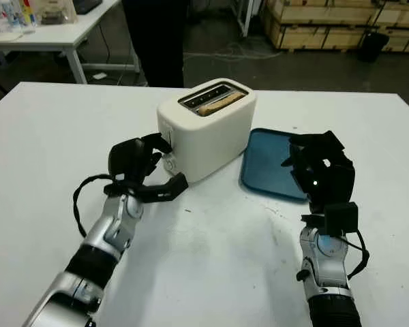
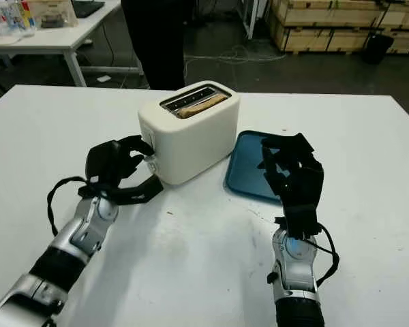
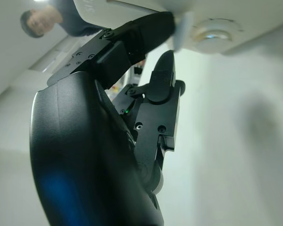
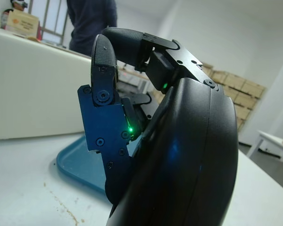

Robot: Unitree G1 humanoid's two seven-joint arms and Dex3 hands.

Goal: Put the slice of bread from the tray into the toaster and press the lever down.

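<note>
A white toaster [image 1: 215, 133] stands mid-table with a slice of bread [image 1: 210, 104] sunk in its slot. My left hand [image 1: 153, 153] is at the toaster's near end. One finger [image 3: 146, 28] lies on the lever [image 3: 181, 29] and another sits just beneath it, above the round knob [image 3: 212, 35]. The wrist camera juts out near the toaster's corner. A blue tray [image 1: 266, 163] lies right of the toaster with nothing on it. My right hand [image 1: 317, 163] hovers over the tray's near right corner, nearly closed and holding nothing.
A person in dark clothes [image 1: 153, 41] stands behind the table's far edge. Another white table [image 1: 48, 34] with boxes and bottles is at the back left. Wooden crates [image 1: 341, 20] line the back right. White tabletop stretches in front of both arms.
</note>
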